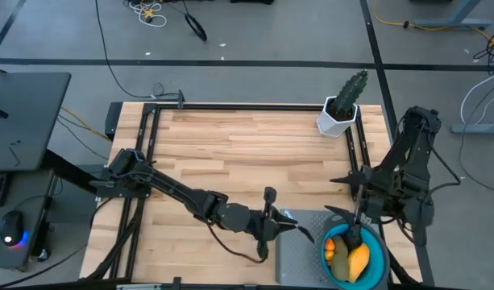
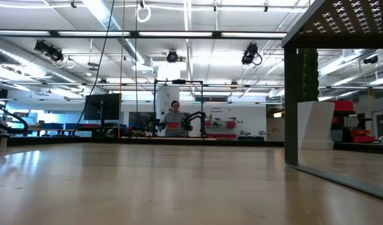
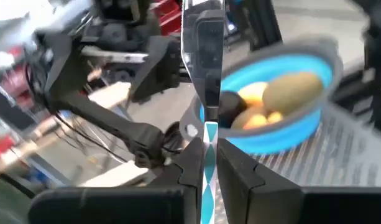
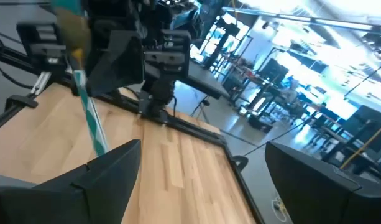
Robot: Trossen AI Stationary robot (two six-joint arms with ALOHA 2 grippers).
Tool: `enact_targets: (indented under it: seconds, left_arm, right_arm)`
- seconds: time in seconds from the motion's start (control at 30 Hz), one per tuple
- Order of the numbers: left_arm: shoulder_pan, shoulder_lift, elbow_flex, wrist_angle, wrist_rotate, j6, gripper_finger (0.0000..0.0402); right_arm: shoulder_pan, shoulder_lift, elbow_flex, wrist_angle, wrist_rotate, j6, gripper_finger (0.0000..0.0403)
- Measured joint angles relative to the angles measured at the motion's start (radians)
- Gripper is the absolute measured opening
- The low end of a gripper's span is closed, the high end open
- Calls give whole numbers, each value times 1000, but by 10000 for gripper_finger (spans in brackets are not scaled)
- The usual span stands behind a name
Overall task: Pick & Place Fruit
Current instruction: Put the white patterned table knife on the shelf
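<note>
Counts on the table

Two arms, one blue bowl [image 1: 379, 259] with about five fruit [image 1: 350, 256] pieces, one cactus [image 1: 350, 90], one striped stick [image 3: 209, 180]

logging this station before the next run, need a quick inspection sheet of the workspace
surface: wooden table with a grey perforated stand at the near edge.
job's things: fruit lies in a blue bowl on the stand.
clutter: green cactus in a white pot, far right corner.
grippers: left claw shut on a thin white-and-blue stick beside the bowl; right claw open above the bowl.
cables: several on the floor beyond the table.
surroundings: monitor, person far behind.
</note>
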Motion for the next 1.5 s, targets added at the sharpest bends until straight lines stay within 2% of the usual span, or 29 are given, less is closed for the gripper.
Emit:
enact_targets:
  seconds: [0.17, 0.3, 0.4, 0.47, 0.57, 0.7, 0.87, 0.93, 1.17, 1.5]
  left_arm:
    - [-1, 0, 7, 26, 2, -258, 37]
    - [-3, 0, 9, 80, -149, -401, 38]
    - [-1, 0, 9, 172, -235, -349, 38]
    - [0, 0, 9, 258, -247, -294, 37]
    - [5, 0, 10, 338, -179, -193, 38]
    - [16, 0, 10, 337, -94, -138, 39]
    - [47, 1, 9, 286, -102, -137, 40]
    - [58, 1, 9, 288, -92, -136, 40]
    - [69, 1, 9, 275, -7, -99, 40]
    - [54, 1, 9, 217, -54, -54, 41]
  right_arm:
    - [37, 0, 0, -1, 23, 0, 352]
    - [23, 0, -2, 2, -26, 45, 352]
    - [-16, 0, -17, -1, -126, 82, 352]
    - [-47, 1, -21, -1, -192, 101, 352]
    - [-101, 1, -22, 11, -242, 113, 352]
    - [-163, 1, -23, 102, -267, 71, 352]
    - [-266, 10, -23, 210, -507, 61, 349]
    - [-304, 29, -23, 216, -557, 71, 346]
    - [-385, 81, -24, 218, -571, 75, 323]
    - [-386, 81, -24, 253, -565, 50, 245]
